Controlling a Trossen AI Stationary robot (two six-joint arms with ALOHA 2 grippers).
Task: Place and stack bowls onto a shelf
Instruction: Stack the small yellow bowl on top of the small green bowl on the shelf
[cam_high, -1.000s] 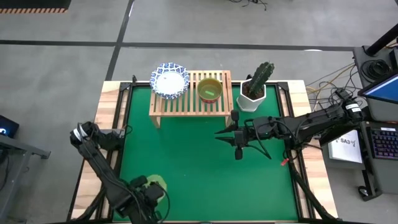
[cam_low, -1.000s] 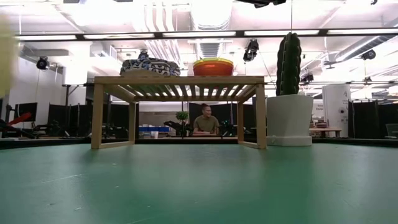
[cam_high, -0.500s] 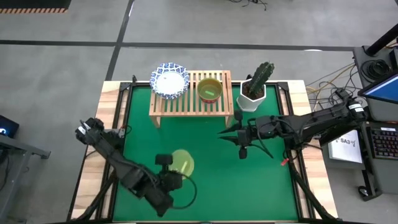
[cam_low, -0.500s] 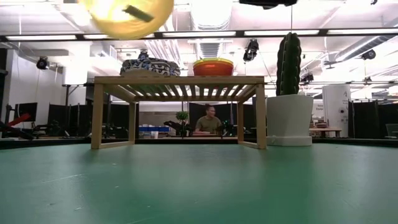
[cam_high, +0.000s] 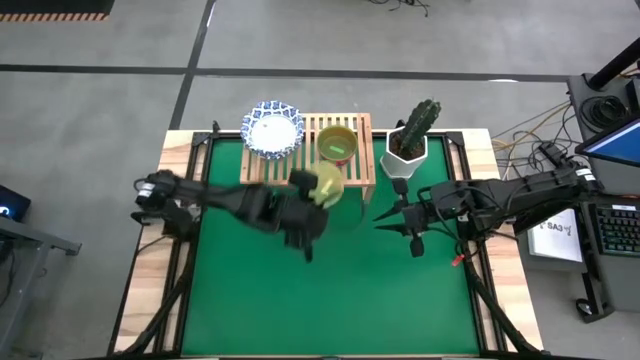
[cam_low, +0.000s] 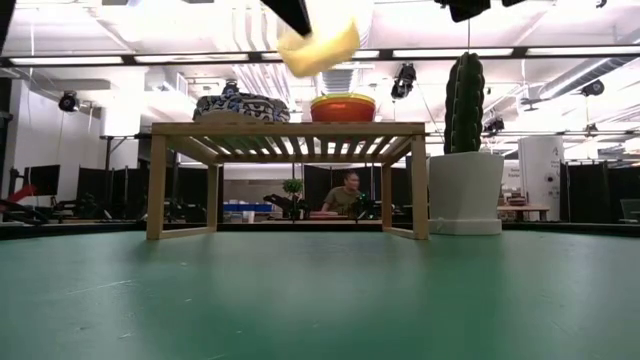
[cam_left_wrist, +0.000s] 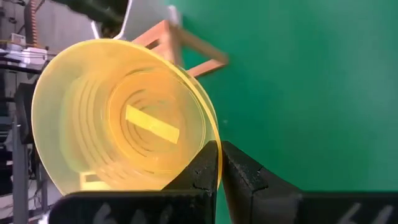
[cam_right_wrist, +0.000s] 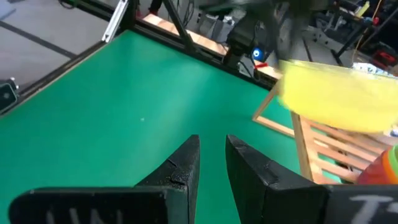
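Note:
My left gripper (cam_high: 316, 192) is shut on the yellow-green plastic bowl (cam_high: 328, 182), held in the air just in front of the light-wood shelf (cam_high: 305, 165); the low view shows the bowl (cam_low: 320, 45) higher than the shelf top (cam_low: 288, 129). A stack of coloured bowls (cam_high: 337, 145) sits on the right part of the slats, and white blue-rimmed bowls (cam_high: 272, 130) rest on the shelf's left end. My right gripper (cam_high: 380, 222) hovers to the right of the shelf, over the mat, its fingers a narrow gap apart, touching nothing. My left gripper pinches the bowl's rim (cam_left_wrist: 213, 142), with one finger (cam_left_wrist: 200, 171) on the inside of the wall and the other (cam_left_wrist: 244, 175) on the outside. The bowl is lifted clear of the table and tilted, its opening turned toward the wrist camera.
A white hexagonal pot with a tall cactus (cam_high: 410, 145) stands on the mat right of the shelf. The green mat (cam_high: 330, 290) in front of the shelf is bare. Wooden table borders run along the left and right. A person (cam_low: 350, 193) sits in the room behind.
My left arm has swung from the table's near-left corner up and toward the far edge, carrying the yellow-green bowl to the front of the shelf; the bowl has tipped on the way. My right gripper has drawn back a little toward the table's right edge.

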